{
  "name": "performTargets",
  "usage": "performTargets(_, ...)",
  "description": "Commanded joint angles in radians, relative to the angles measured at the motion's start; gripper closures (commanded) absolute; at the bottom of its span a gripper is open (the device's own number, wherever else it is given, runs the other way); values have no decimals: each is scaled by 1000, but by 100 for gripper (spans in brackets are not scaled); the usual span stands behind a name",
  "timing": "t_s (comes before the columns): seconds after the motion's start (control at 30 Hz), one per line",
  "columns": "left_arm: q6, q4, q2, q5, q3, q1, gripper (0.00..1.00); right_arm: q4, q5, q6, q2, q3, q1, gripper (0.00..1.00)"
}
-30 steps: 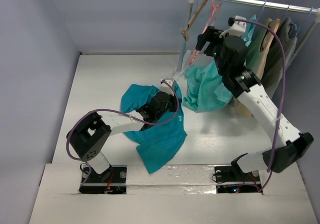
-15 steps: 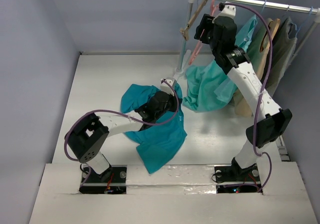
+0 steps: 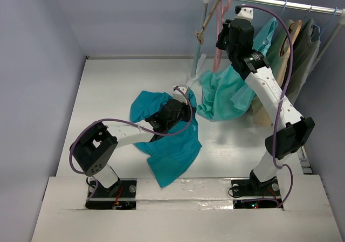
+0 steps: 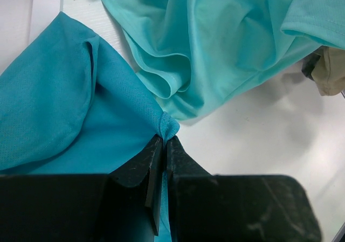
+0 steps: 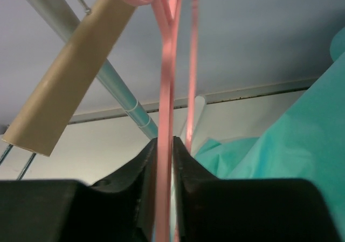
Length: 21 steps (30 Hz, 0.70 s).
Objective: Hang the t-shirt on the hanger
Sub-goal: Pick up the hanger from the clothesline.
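Observation:
The deep teal t-shirt (image 3: 172,150) lies crumpled on the white table. My left gripper (image 3: 180,110) is shut on a fold at its edge, and in the left wrist view the cloth (image 4: 48,107) bunches out between the closed tips of the gripper (image 4: 164,139). The pink hanger (image 3: 218,18) hangs by its hook from the rail at the back right. My right gripper (image 3: 221,37) is raised to it and shut on one thin pink bar (image 5: 167,80). In the right wrist view the bar runs straight through the closed tips of the gripper (image 5: 165,140).
A mint-green garment (image 3: 221,94) droops from the rail (image 3: 269,2) onto the table beside the t-shirt and fills the top of the left wrist view (image 4: 215,37). A wooden hanger (image 3: 207,21) hangs left of the pink one. Olive and tan garments (image 3: 296,53) hang further right. The rack post (image 3: 199,53) stands close by.
My right arm has moved sideways and slightly down and its gripper has closed on the pink hanger, which now hangs more upright. The left gripper and the t-shirt have not moved.

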Motion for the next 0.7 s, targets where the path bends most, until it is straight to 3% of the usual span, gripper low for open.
performTargets(0.0, 12, 49, -44, 4, -3, 3, 100, 6, 31, -35, -28, 24, -6, 82)
performTargets(0.2, 12, 53, -55, -2, -8, 3, 100, -3, 66, -91, -47, 51, -6, 99)
performTargets(0.47, 12, 52, -56, -5, -10, 3, 100, -6, 109, -163, -59, 93, -6, 100)
performTargets(0.67, 15, 52, -53, -11, -10, 3, 100, 63, 147, -205, -114, 21, -6, 100)
